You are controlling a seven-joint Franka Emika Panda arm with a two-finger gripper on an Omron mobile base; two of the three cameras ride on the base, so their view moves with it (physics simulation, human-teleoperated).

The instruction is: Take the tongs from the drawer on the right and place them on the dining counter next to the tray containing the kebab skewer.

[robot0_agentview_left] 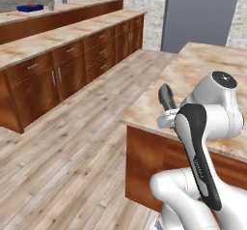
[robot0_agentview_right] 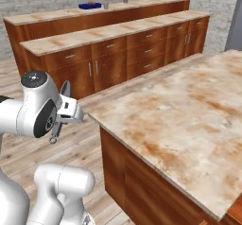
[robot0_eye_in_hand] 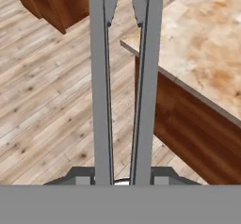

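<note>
The slim grey tongs [robot0_eye_in_hand: 101,77] run up the hand view as two long arms, and my gripper [robot0_eye_in_hand: 122,178] is shut on them near their lower end. From the base, the tongs [robot0_agentview_left: 166,97] stick up from the gripper [robot0_agentview_left: 166,120], which hovers beside the corner of the near counter; the gripper [robot0_agentview_right: 66,113] is likewise seen holding the tongs [robot0_agentview_right: 64,89]. Far back, the blue tray [robot0_agentview_left: 29,7] sits on the raised dining counter [robot0_agentview_left: 82,5]. The same tray [robot0_agentview_right: 90,5] on the dining counter [robot0_agentview_right: 146,4] shows a reddish spot inside; the kebab skewer is too small to make out.
A marbled island top [robot0_agentview_right: 179,110] lies just right of the gripper, its corner [robot0_eye_in_hand: 129,46] close to the tongs. A lower counter [robot0_agentview_left: 43,43] with several shut drawers fronts the dining counter. A small glass [robot0_agentview_right: 106,5] stands by the tray. Wood floor [robot0_agentview_left: 82,142] separates the counters.
</note>
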